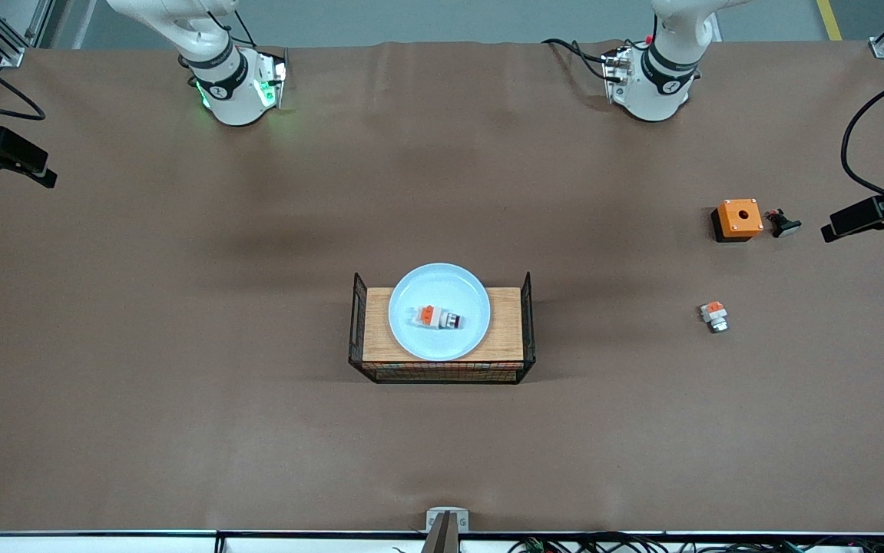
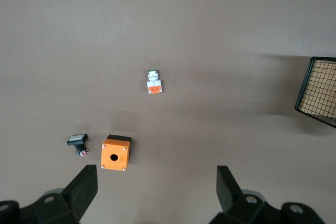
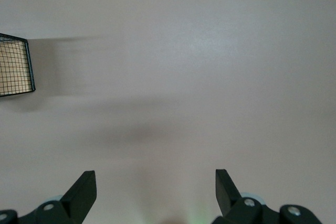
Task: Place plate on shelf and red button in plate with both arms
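The pale blue plate (image 1: pixel 439 284) rests on the wooden floor of a black wire basket (image 1: pixel 528 322) at mid-table. On the plate lies the red button (image 1: pixel 438 317), a small white unit with an orange block and a dark end. My left gripper (image 2: pixel 156 190) hangs open and empty high over the left arm's end of the table, with the orange box just ahead of its fingers. My right gripper (image 3: pixel 155 187) is open and empty too, high over bare table, with one end of the basket (image 3: pixel 16 66) in its view. Both grippers show in the front view.
Toward the left arm's end stand an orange box with a hole (image 1: pixel 739 218) (image 2: pixel 115 153), a small black button part (image 1: pixel 783 223) (image 2: pixel 77 142) beside it, and a white-orange piece with a silver tip (image 1: pixel 713 315) (image 2: pixel 153 82) nearer the front camera. My grippers (image 1: pixel 872 213) overhang both table ends.
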Controlling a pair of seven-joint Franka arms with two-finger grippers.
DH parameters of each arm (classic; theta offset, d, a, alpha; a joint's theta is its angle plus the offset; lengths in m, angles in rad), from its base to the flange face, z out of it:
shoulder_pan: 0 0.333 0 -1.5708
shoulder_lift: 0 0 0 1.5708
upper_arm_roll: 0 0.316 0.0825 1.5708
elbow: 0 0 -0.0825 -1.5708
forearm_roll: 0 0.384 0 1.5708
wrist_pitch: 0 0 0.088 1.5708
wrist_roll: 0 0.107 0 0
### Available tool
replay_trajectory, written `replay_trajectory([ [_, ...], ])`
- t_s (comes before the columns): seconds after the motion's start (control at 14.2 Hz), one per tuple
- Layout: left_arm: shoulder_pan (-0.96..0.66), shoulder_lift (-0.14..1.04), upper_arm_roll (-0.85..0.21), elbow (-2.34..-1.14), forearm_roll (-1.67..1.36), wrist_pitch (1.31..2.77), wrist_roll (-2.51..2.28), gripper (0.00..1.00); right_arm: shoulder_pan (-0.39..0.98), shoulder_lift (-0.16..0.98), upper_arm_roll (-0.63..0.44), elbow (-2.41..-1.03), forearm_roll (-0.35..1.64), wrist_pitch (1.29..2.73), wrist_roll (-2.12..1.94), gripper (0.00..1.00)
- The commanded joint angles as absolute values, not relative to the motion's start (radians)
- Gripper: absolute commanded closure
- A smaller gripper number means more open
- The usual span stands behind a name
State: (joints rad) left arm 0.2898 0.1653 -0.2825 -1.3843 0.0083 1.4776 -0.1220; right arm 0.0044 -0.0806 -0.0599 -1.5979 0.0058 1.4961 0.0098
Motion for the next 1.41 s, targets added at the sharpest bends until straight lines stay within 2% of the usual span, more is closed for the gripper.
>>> replay_trajectory([
  [0.0, 0.301, 0.123, -0.295, -1.442, -0.005, 1.520, -0.100, 0.00, -0.011, -0.164, -0.049, -1.706, 0.020, 1.558, -0.006, 0.00],
  [0.57, 0.296, 0.006, -0.308, -1.604, -0.006, 1.621, -0.101, 0.00, -0.012, -0.175, -0.048, -1.717, 0.020, 1.555, -0.006, 0.00],
  [1.34, 0.290, 0.043, -0.311, -1.540, -0.032, 1.598, -0.100, 0.00, -0.018, -0.169, -0.048, -1.690, 0.018, 1.520, -0.005, 0.00],
])
